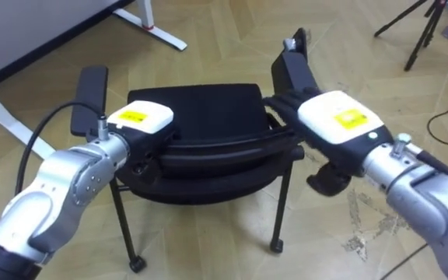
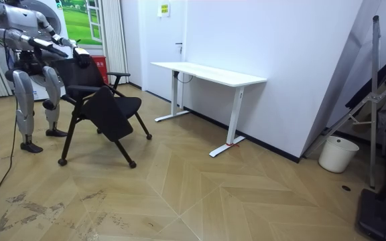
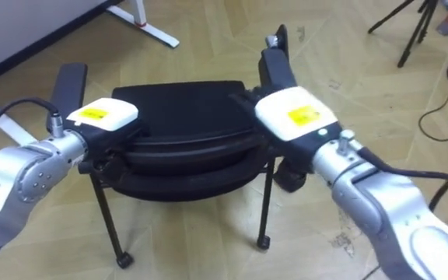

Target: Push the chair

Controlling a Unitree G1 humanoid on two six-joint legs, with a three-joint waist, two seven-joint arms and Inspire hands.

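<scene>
Black chair faces away from the robot, toward the desk.

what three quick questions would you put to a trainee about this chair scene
1. True or false: the chair is tucked under the white desk.
2. Where are the left hand and the right hand? A: on the seat. B: at the top of the chair's back. C: on the armrests.
3. Fill in: the white bucket stands on the floor at the room view's ____.
Key: 1 false; 2 B; 3 right.
</scene>
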